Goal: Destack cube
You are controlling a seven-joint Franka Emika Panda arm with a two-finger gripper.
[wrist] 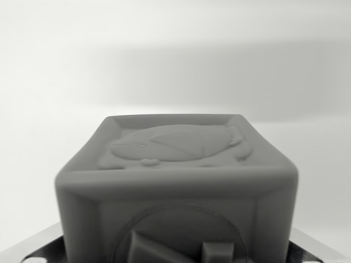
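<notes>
Left finger [33, 253]: showing as a metal edge at the wrist view's lower left.
Cube [178, 186]: filling the centre, embossed top facing up.
Gripper [176, 257]: flanking the cube; grip cannot be told.

**One wrist camera, pressed close to the cube**

Only the wrist view is given. It looks forward and slightly down, from very near the cube [175, 186], which fills the lower middle of the picture. The cube's top face, with a raised relief, tilts away from the lens; its near side face is cut off by the bottom edge. Beyond the cube lies a plain pale background, out of focus.
</notes>
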